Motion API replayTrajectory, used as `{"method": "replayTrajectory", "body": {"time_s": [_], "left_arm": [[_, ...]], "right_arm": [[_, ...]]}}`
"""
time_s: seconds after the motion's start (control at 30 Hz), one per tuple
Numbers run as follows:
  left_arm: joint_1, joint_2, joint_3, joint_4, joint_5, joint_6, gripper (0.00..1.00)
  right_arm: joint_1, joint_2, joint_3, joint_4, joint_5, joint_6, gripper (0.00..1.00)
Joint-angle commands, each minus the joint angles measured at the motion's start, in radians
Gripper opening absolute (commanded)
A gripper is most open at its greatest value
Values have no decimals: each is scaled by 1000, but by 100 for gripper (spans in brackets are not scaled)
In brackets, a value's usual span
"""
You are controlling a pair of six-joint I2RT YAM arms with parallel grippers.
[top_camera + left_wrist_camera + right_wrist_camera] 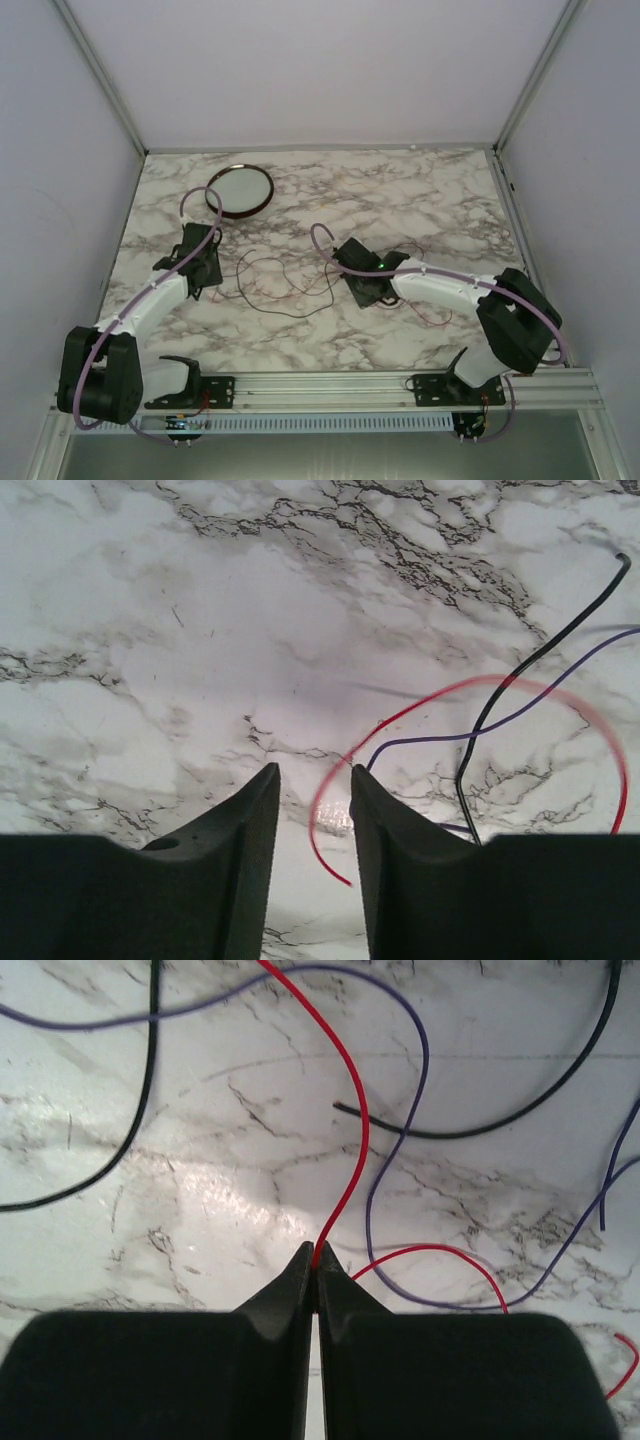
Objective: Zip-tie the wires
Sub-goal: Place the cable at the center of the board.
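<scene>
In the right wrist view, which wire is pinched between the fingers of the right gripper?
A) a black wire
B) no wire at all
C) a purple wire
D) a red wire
D: the red wire runs down across the marble and ends right in the closed fingers of the right gripper.

Pinches thin red wire strand (352, 1110) in black right gripper (315, 1260). Overlooks thin purple strand (424, 1060), thin black strand (150, 1080) on veined white marble tabletop (200, 1190).
</scene>
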Motion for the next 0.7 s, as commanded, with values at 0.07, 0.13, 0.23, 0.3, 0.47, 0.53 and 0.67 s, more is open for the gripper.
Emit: {"method": "replayTrajectory", "body": {"time_s": [0.07,0.13,0.23,0.3,0.47,0.53,0.67], "left_arm": [[13,16,2,18,-29,-4,44],[18,19,11,11,-34,-2,48],[22,15,28,-3,-50,1,52],[26,-1,42,-11,-58,3,54],[37,-47,117,-40,-82,18,63],[43,-63,169,-46,-82,29,68],[49,-83,292,-34,-57,52,81]], "right_arm": [[11,-71,-33,-28,-1,42,0],[12,-71,-32,-28,-7,45,0],[12,-72,-29,-30,-9,46,6],[11,-77,-20,-31,-7,43,15],[6,-113,41,-38,13,38,33],[-8,-128,90,-48,22,35,37],[-68,-160,175,-52,39,19,46]]}}
